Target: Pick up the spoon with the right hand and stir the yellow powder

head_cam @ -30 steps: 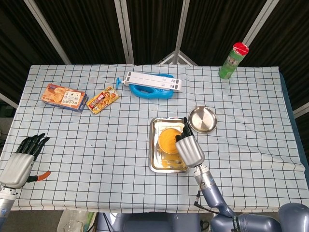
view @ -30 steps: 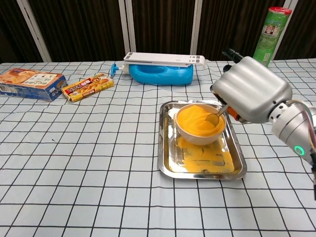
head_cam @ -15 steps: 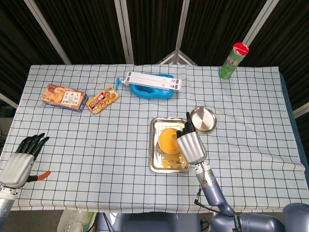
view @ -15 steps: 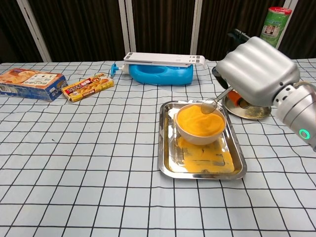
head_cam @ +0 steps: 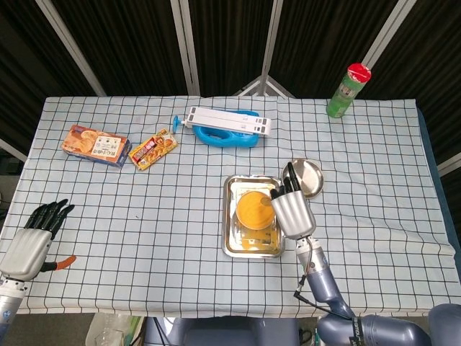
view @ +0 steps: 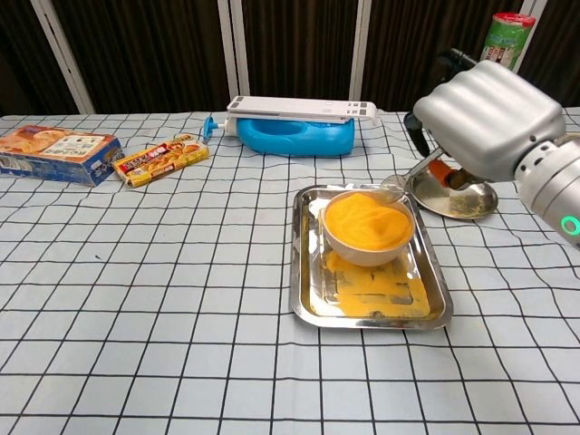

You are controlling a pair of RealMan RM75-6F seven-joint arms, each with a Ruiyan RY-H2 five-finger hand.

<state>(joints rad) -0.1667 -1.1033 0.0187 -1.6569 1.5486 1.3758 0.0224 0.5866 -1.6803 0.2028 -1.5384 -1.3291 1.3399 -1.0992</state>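
Observation:
A bowl heaped with yellow powder point(view: 366, 223) point(head_cam: 253, 209) stands in a steel tray point(view: 308, 294) point(head_cam: 232, 245) that has spilled powder on its floor. My right hand point(view: 492, 119) point(head_cam: 292, 211) holds a metal spoon point(view: 402, 182), raised just above the bowl's far right rim, its scoop clear of the powder. The hand hangs between the tray and a small round steel dish point(view: 467, 201) point(head_cam: 311, 175). My left hand point(head_cam: 32, 241) rests open at the table's near left corner, holding nothing.
A blue-and-white device point(view: 294, 125) lies behind the tray. A biscuit box point(view: 56, 152) and a snack packet point(view: 161, 158) are at far left. A green canister with red lid point(view: 501, 44) stands at the back right.
My right hand has lifted the spoon out of the powder and drawn it back and to the right, toward the round dish. The left hand has not moved.

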